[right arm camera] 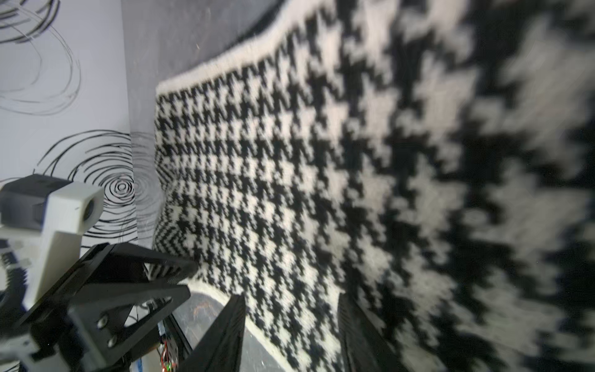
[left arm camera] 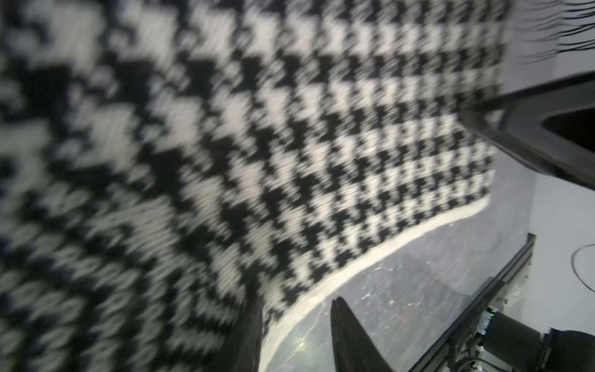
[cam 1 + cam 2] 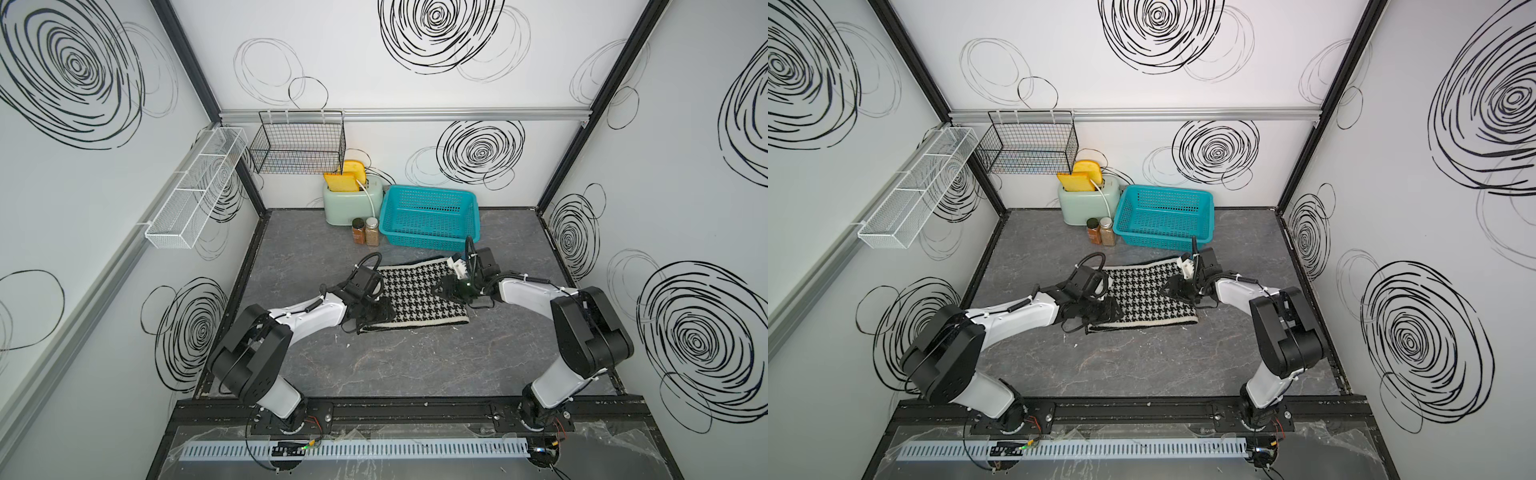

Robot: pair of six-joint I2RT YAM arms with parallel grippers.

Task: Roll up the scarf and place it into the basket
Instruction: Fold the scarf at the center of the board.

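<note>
Left gripper (image 2: 296, 309): black jaws parted, released, straddling the white-edged 8 o'clock corner of the long black-and-white knitted houndstooth scarf (image 3: 419, 295).
Right gripper (image 1: 289, 296): jaws apart over the scarf's 3 o'clock end, cloth between the fingers, nothing clamped.
Scarf: lies spread flat at the centre of the grey marbled tabletop (image 3: 395, 365), outside the basket.
Basket: rectangular turquoise plastic lattice basket (image 3: 432, 235) stands at the scarf's 12 o'clock, apart from it.
Beyond: mint-green toaster (image 3: 345, 208) just beside the basket at its 9 o'clock.
</note>
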